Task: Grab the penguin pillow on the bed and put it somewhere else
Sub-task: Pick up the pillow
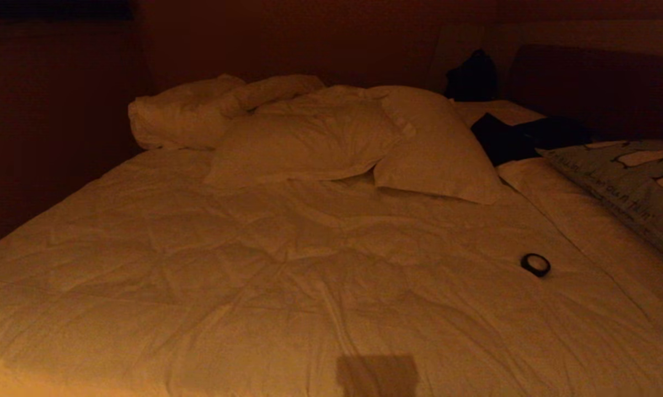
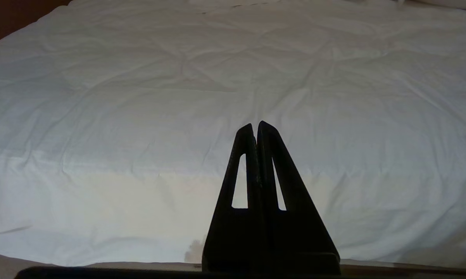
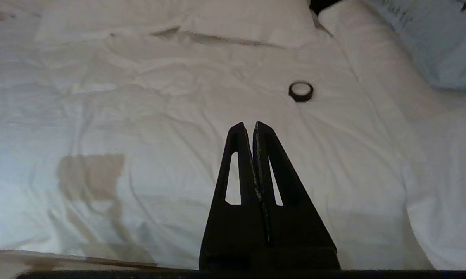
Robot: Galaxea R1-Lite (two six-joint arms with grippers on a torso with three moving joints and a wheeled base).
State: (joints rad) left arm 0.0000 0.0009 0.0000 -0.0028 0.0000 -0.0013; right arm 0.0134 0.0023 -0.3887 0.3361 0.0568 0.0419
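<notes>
The right gripper [image 3: 253, 124], fingers pressed together and empty, hangs over the bed [image 1: 254, 286] near a small dark ring [image 3: 301, 91]. It should spread wide before reaching the penguin pillow [image 1: 635, 187] at the bed's far right, then pinch its flanged edge.

The penguin pillow [image 1: 635, 182] runs off the head view's right edge with its text too small to read, dark things [image 1: 522, 138] behind it stay unidentifiable, and the bed [image 1: 287, 264] is cropped at the bottom and right.
</notes>
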